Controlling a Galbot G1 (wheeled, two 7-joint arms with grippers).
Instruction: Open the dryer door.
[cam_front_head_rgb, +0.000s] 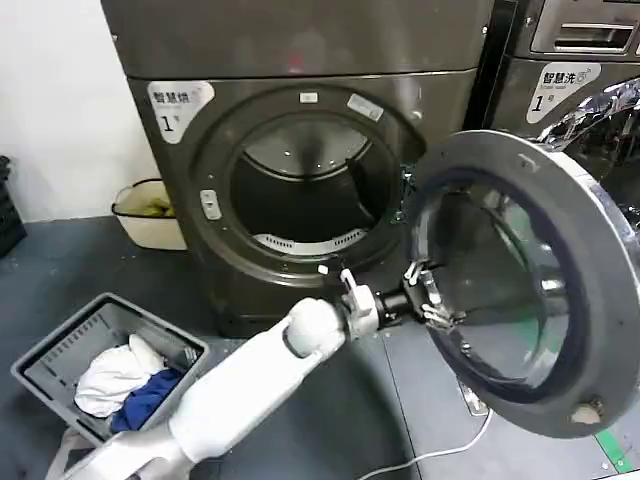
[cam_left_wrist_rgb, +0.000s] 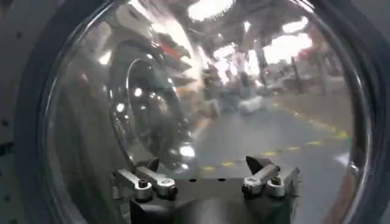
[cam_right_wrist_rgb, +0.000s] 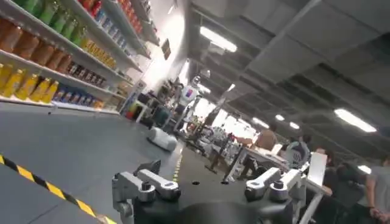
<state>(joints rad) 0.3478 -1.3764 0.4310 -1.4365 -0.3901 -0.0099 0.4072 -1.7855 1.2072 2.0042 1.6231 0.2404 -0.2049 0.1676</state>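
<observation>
In front of the dryer (cam_front_head_rgb: 300, 150), the door (cam_front_head_rgb: 560, 330) stood swung wide to the right, its drum mouth exposed. The left gripper (cam_front_head_rgb: 425, 297) reached to the door's inner glass, fingers (cam_left_wrist_rgb: 149, 182) spread wide and holding nothing. The right gripper (cam_right_wrist_rgb: 210, 185) pointed away at the room, also wide. A basket (cam_front_head_rgb: 60, 355) sat on the floor at the left

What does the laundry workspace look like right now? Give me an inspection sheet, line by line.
Surface: dark grey floor.
Job's things: dryer with its drum exposed; dryer door swung wide open.
Clutter: laundry basket holding white and blue clothes; cream bin beside the dryer.
Grippers: left gripper open, at the door's inner glass; right gripper open, facing shelves, away from the dryer.
Cables: white cable on the floor.
Surroundings: second machine alongside.
</observation>
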